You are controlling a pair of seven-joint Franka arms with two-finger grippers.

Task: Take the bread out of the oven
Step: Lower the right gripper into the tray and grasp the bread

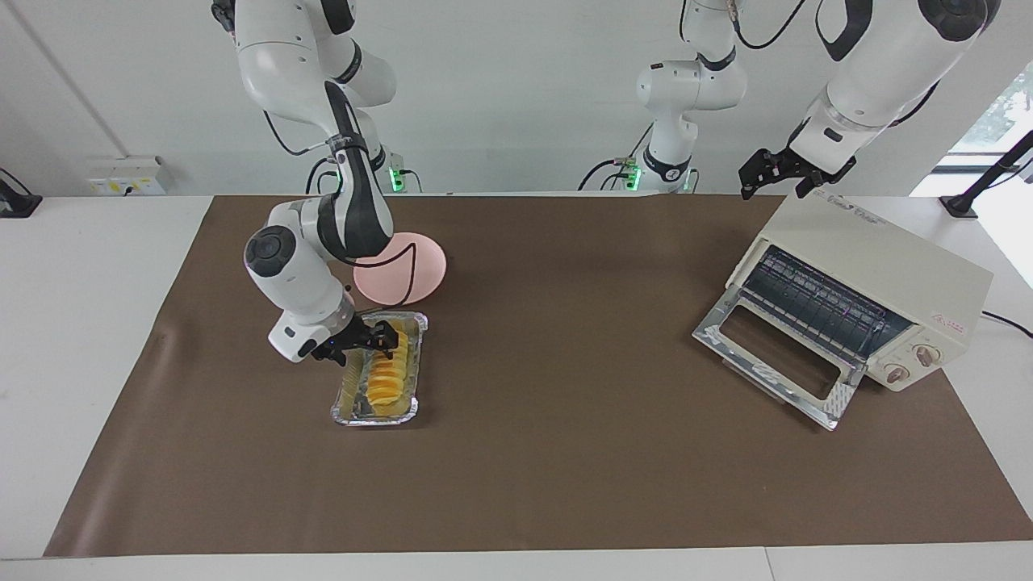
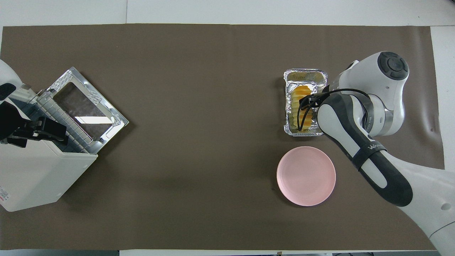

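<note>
1. A brown mat [image 1: 565, 452] is spread over a white table [image 1: 73, 323], and a plain white wall [image 1: 500, 89] is seen where the two robot arms stand.
2. Closest to the robots on the mat, a round pink plate [image 2: 306, 176] is found toward the right arm's end (nothing is on it).
3. Just beside the plate, a bit farther from the robots, a shiny foil tray [image 2: 305, 75] is laid on the mat.
4. The bread [image 1: 386, 386], a small yellow loaf with ridges, is held inside the tray, so it is out of the oven and well apart from it.
5. The right gripper [image 1: 379, 340] is seen low over the bread, at the middle of the loaf. Its fingers are spread wide, one on each side of the loaf, and nothing is gripped by them (whether the loaf is touched cannot be told).
6. The oven [image 1: 876, 270], a cream box with two round knobs, is set at the left arm's end of the table. Its glass door [image 1: 775, 355] is dropped open onto the mat, and only a wire rack is seen inside.
7. The left gripper [image 1: 781, 171] is kept waiting in the air over the top of the oven, its fingers spread open with nothing in them.
</note>
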